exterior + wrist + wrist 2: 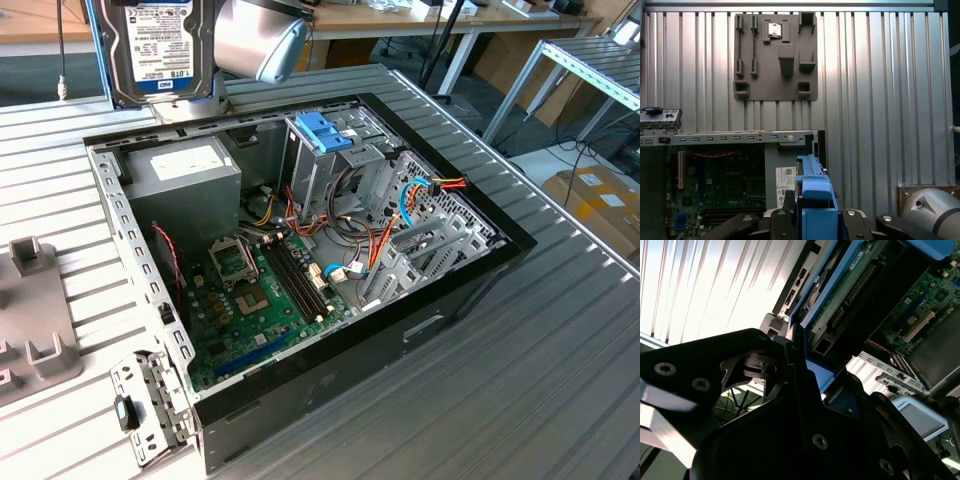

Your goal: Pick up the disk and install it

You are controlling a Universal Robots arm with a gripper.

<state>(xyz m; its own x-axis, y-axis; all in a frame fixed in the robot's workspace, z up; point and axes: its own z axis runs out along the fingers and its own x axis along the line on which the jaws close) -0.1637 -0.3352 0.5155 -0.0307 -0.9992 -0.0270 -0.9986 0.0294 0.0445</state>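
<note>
gripper (801, 365): black, clamped on disk (840, 305)
disk: blue-framed, edge-on, connectors showing
motherboard (932, 300): green, beyond the disk
counter (700, 285): ribbed metal

Claw (815, 225) clamped tight w/ disk (812, 182); arm (258, 40) up high.

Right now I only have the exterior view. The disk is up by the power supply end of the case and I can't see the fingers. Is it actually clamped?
Observer: Yes. In the second wrist view the gripper is shut on the disk, gripping its blue frame.
Operator: What's under it?
Observer: In the first wrist view the disk's blue edge lines up over the case's end wall, beside the power supply.
Operator: Fixture plate?
Observer: In the first wrist view the gray fixture plate lies flat on the table beyond the case. A small item sits in one slot at its edge farthest from the case; I can't tell what it is.
</note>
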